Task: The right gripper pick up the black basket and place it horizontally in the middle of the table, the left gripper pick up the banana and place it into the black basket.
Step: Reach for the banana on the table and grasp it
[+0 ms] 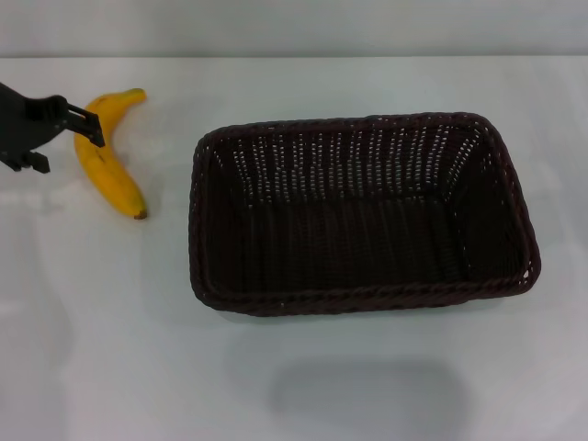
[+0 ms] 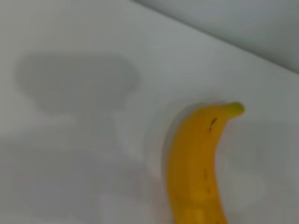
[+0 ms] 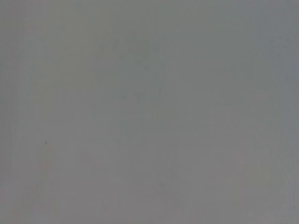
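Black basket (image 1: 363, 213) already down on the table (image 1: 110, 349), long side running left to right, roughly mid-table, upright and empty. Right gripper nowhere in sight; right wrist view blank grey. So basket half judged done, banana half in hand.

Banana (image 1: 108, 152) flat on the table, well left of the basket, not touching it; greenish stem tip toward the far edge, dark end toward the near side. Left gripper (image 1: 90, 129) at the far left edge of the head view, one finger end over the upper part of the banana near the stem half. Looks spread, one finger over the fruit, the other off to its left, not clamped; contact can't be confirmed. Left wrist view just shows the banana (image 2: 198, 163) lying on the white top.

For a clean grab: slide toward mid-body rather than the thin neck, straddle across the curve, close gently to avoid bruising or rolling. Then lift clear of the braided rim before crossing, release low over the basket floor.
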